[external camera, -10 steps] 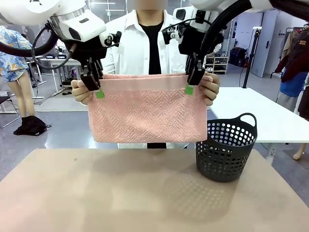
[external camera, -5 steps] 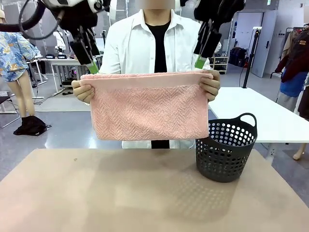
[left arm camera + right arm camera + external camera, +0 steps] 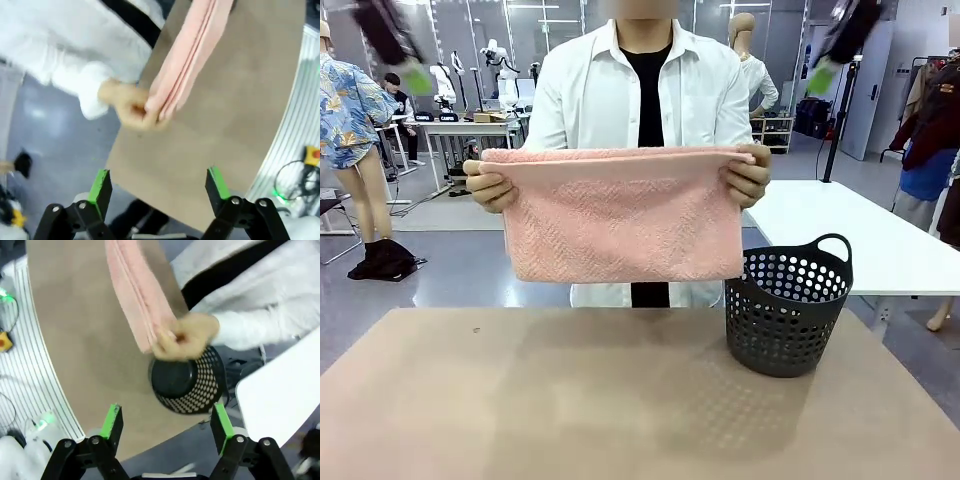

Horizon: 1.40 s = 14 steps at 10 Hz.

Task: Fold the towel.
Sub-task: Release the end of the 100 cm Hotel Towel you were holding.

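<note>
Hovering up high, left gripper (image 3: 159, 181) and right gripper (image 3: 167, 416) both gape wide, gripping nothing; person (image 3: 650, 100) holds the towel (image 3: 620, 215) up, basket (image 3: 787, 320) on the table's right.

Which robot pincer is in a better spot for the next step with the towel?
Probably right, just barely. The left pincer and right pincer are both open, high and about equally far from the towel the person holds up, but the basket stands on the right's side.

Left hand (image 3: 158, 176), right hand (image 3: 167, 411): high, splayed, empty.
</note>
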{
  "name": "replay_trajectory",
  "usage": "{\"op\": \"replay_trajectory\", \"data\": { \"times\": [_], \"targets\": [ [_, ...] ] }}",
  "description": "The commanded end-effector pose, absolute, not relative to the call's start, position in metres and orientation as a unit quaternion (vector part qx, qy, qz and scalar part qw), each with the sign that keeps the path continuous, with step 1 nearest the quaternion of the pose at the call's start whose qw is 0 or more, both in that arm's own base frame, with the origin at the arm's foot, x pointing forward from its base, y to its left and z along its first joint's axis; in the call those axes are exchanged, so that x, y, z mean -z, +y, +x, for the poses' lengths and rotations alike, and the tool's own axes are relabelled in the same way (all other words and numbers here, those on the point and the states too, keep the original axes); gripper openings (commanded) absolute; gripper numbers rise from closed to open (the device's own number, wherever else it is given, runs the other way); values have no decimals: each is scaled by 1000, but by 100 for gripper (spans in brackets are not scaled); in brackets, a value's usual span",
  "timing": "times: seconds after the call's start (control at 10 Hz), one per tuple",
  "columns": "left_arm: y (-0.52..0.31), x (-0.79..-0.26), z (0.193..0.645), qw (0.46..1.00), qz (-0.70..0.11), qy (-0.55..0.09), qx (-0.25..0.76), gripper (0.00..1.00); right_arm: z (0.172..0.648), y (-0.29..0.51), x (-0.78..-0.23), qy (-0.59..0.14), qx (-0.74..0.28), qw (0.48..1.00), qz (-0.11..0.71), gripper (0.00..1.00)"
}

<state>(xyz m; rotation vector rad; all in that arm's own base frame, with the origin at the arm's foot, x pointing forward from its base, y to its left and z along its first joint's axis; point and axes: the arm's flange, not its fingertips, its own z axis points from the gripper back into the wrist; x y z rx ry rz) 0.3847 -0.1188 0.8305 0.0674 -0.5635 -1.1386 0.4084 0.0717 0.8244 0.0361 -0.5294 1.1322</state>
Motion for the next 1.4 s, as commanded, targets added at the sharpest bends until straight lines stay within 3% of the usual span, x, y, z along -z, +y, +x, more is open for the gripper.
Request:
{"op": "replay_trajectory", "data": {
  "times": [0.0,0.5,1.3],
  "targets": [
    [-63,-830,352,851,10,-291,437,95,381,26,-823,-297,-438,848,37,89],
    [43,-820,293,895,-1,-348,278,95,323,-55,-815,-354,-306,882,66,89],
    [58,-830,289,895,-6,-346,282,95,318,-68,-822,-344,-316,882,61,89]
  ]
}}
